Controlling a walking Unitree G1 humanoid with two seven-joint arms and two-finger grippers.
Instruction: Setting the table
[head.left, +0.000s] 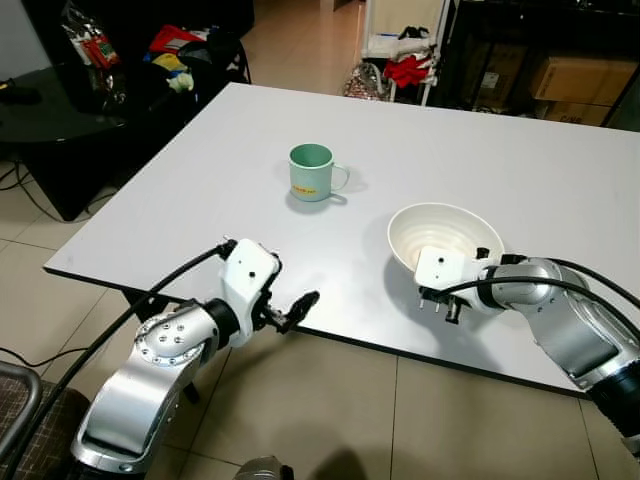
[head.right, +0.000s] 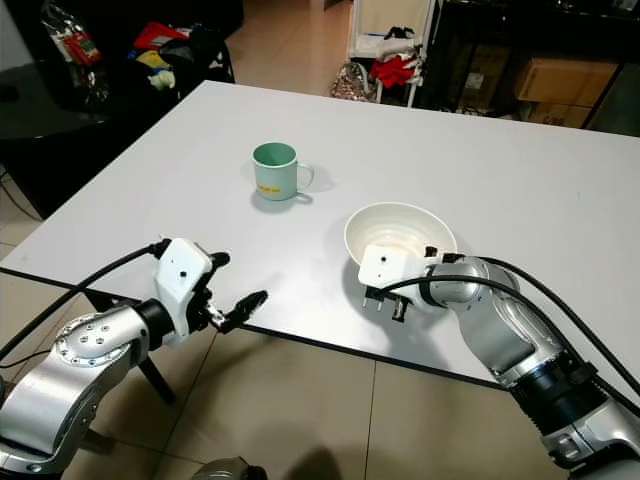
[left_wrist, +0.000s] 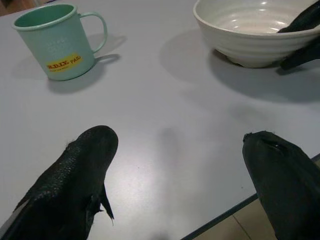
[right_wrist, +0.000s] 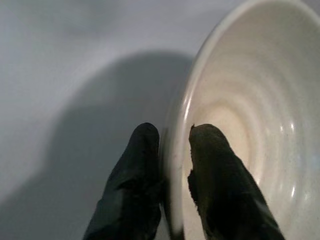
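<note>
A white ribbed bowl (head.left: 445, 232) sits near the front right edge of the white table (head.left: 180, 200). My right gripper (right_wrist: 175, 132) is shut on its near rim, one finger inside the bowl (right_wrist: 260, 100) and one outside. A mint-green mug (head.left: 312, 172) with a yellow label stands upright in the middle of the table, handle to the right. My left gripper (head.right: 237, 278) hovers open at the table's front edge, holding nothing, well short of the mug (left_wrist: 55, 42).
A black glass table (head.left: 50, 110) with bags and clutter stands at the left. A white rack with red cloth (head.left: 405, 60) and cardboard boxes (head.left: 580, 80) lie beyond the far edge. Tiled floor (head.left: 330, 400) runs below the front edge.
</note>
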